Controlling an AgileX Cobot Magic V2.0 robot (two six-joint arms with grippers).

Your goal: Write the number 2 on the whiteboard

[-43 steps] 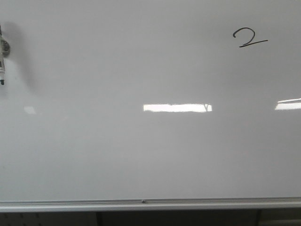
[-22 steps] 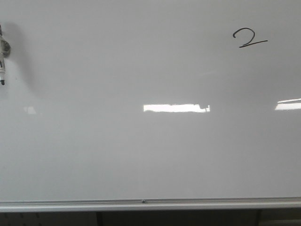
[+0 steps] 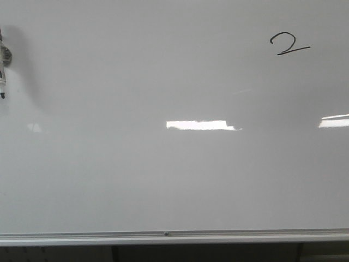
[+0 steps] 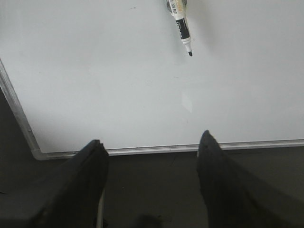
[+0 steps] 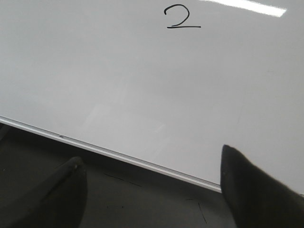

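The number 2 [image 3: 290,43] sits at two o'clock on the whiteboard [image 3: 163,180]; left gripper [image 4: 152,147] and right gripper [image 5: 152,166] both gape, empty.

Marker pen [image 3: 2,73] at far left edge of scene: white barrel, black tip pointing down, uncapped. Upper end sits in a small round holder [image 3: 6,53]. Dark surface [image 4: 156,190] below.

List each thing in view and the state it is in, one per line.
number 2: fully drawn, black, far right of the board.
whiteboard: flat, otherwise unmarked.
marker: uncapped, hanging on the board, unheld.
left gripper: jaws open, empty.
right gripper: jaws open, empty.
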